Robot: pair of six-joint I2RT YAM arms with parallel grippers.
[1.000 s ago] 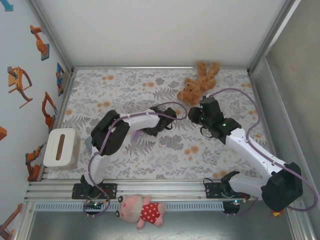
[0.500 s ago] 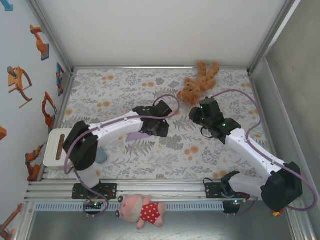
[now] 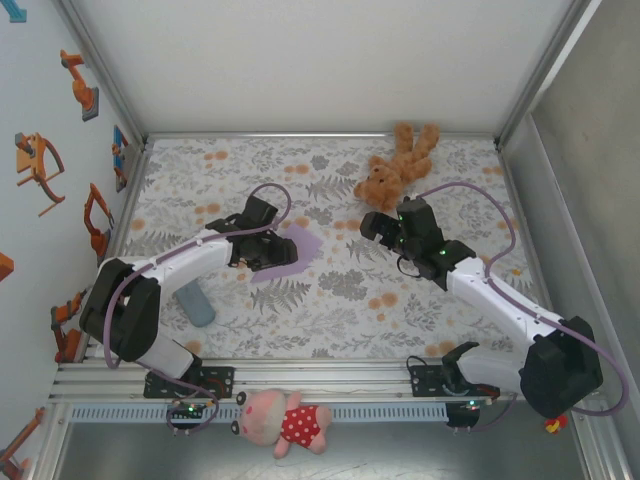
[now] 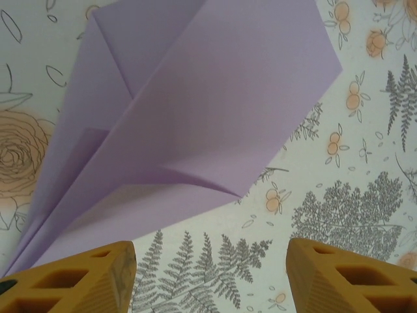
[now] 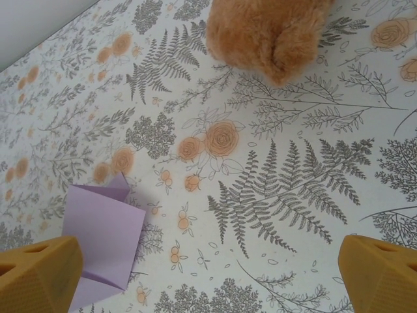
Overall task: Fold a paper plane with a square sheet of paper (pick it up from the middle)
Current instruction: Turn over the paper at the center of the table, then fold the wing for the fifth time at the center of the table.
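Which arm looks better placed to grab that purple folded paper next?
Probably left. The left hand is open with the folded paper just ahead of it; the right hand hangs farther off, near the teddy bear.

Brown teddy bear lies on the floral table, close to its far edge and right of middle. Small grey-blue pad lies flat near the near left corner. Pink pig toy in a red dotted dress lies on the rail beyond the near edge; robot stickers on the left wall.
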